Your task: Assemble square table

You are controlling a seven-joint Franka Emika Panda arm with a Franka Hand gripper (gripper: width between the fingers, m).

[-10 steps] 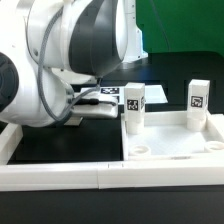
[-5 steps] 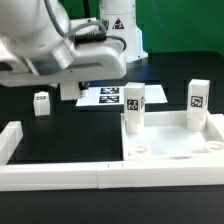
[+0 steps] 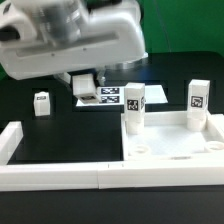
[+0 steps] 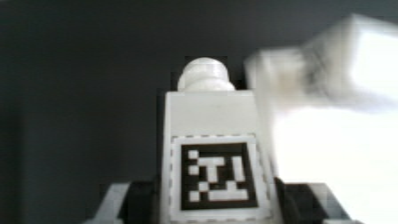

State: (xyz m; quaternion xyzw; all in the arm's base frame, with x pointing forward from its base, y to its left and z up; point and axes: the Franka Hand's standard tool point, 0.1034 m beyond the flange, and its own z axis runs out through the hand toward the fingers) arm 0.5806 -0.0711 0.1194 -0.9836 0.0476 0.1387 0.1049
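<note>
Gripper: the arm's two-finger gripper (image 4: 217,198) is clamped on a short white blocky plastic leg (image 4: 210,120), with one dark finger (image 4: 121,205) at each side of it.
Held leg: its black-and-white tag faces the wrist camera, and its rounded peg points away from the gripper. Behind it the background is blurred.
Slab: the white square plastic slab with raised rim and round corner sockets (image 3: 170,150) lies on the black table (image 3: 60,130) at the exterior view's right, just beside the long low white wall (image 3: 60,178).
Standing legs: two more white tagged legs stand upright at the far corners of the slab, one leg (image 3: 133,108) toward the middle of the view and the other leg (image 3: 197,100) at the exterior view's right.
Loose leg: a fourth white leg (image 3: 41,104) stands on the black table at the exterior view's left, well apart from the slab.
Marker board: the marker board (image 3: 105,97) lies flat beyond the slab, partly under the arm.
Arm: the white robot arm (image 3: 70,40) fills the top of the exterior view.
</note>
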